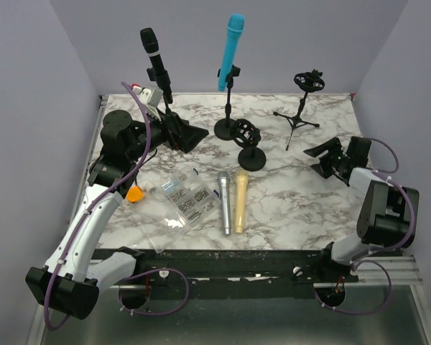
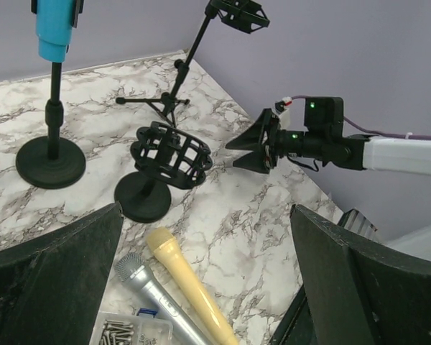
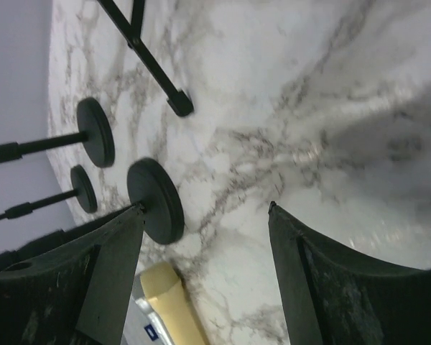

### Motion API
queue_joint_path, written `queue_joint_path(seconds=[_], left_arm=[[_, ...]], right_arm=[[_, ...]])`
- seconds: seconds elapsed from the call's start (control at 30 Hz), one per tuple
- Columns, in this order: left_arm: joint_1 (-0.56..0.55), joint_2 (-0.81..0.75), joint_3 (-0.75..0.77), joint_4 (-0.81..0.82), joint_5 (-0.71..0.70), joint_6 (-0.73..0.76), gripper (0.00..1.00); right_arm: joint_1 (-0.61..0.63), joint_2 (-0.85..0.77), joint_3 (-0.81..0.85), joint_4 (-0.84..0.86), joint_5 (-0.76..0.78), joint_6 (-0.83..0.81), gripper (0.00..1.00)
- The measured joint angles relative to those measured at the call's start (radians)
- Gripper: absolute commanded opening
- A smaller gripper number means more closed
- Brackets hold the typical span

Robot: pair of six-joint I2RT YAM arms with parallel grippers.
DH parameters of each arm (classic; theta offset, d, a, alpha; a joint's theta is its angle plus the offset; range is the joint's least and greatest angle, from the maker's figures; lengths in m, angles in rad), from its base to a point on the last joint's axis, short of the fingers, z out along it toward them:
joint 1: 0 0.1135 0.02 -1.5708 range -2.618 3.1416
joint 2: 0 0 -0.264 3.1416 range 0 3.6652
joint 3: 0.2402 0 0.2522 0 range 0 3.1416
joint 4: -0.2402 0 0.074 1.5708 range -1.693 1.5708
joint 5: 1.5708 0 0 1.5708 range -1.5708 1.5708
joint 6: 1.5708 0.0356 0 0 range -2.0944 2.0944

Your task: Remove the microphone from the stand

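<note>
Blue microphone (image 1: 230,52) upright on stand (image 1: 228,129)

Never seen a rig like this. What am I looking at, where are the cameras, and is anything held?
Two robot arms are bolted at the near edge of a marble table. One camera looks down from behind them; one sits on each wrist. On it a black microphone and a blue microphone sit in stands, beside a short empty stand and an empty tripod stand. A silver microphone, a gold microphone and a clear box lie flat. The left gripper and right gripper are open, holding nothing.
</note>
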Motion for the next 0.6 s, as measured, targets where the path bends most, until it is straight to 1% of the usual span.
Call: queue_joint_path(seconds=[0.07, 0.17, 0.27, 0.33, 0.43, 0.5, 0.6], left_arm=[[0.000, 0.000, 0.000, 0.000, 0.000, 0.000, 0.98], [0.000, 0.000, 0.000, 0.000, 0.001, 0.000, 0.98], [0.000, 0.000, 0.000, 0.000, 0.002, 0.000, 0.98], [0.000, 0.000, 0.000, 0.000, 0.002, 0.000, 0.98], [0.000, 0.000, 0.000, 0.000, 0.002, 0.000, 0.98], [0.000, 0.000, 0.000, 0.000, 0.004, -0.003, 0.98], [0.000, 0.002, 0.000, 0.001, 0.011, -0.006, 0.98]], right_arm=[[-0.003, 0.074, 0.062, 0.035, 0.000, 0.016, 0.71], [-0.005, 0.198, 0.180, 0.086, 0.003, 0.024, 0.67], [-0.006, 0.320, 0.285, 0.169, 0.001, 0.040, 0.52], [-0.006, 0.389, 0.331, 0.248, -0.001, 0.068, 0.47], [-0.006, 0.470, 0.385, 0.338, 0.005, 0.109, 0.34], [-0.006, 0.520, 0.432, 0.375, 0.013, 0.132, 0.30], [-0.007, 0.617, 0.554, 0.415, 0.021, 0.165, 0.24]])
